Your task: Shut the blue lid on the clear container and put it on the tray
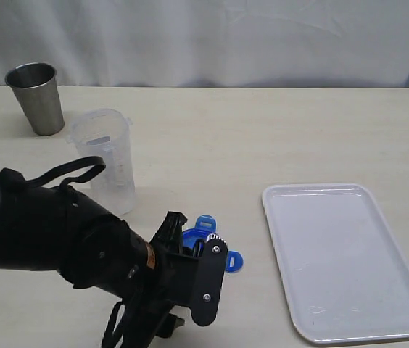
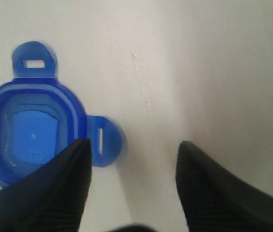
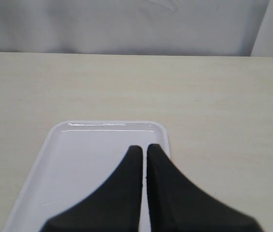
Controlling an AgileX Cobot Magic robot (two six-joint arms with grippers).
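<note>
The blue lid (image 1: 206,230) lies flat on the table just in front of the clear container (image 1: 107,159), partly hidden behind my left arm. From the left wrist the blue lid (image 2: 30,130) shows its hollow side and two slotted tabs. My left gripper (image 2: 132,145) hangs open just above the table, one finger over the lid's edge, the other over bare table. The clear container stands upright and uncovered. The white tray (image 1: 346,261) rests flat at the right. My right gripper (image 3: 144,148) is shut, holding nothing, short of the tray (image 3: 78,159); it is out of the exterior view.
A grey steel cup (image 1: 36,98) stands at the back left, behind the clear container. A white curtain runs along the table's far edge. My left arm (image 1: 59,239) covers the front-left part of the table.
</note>
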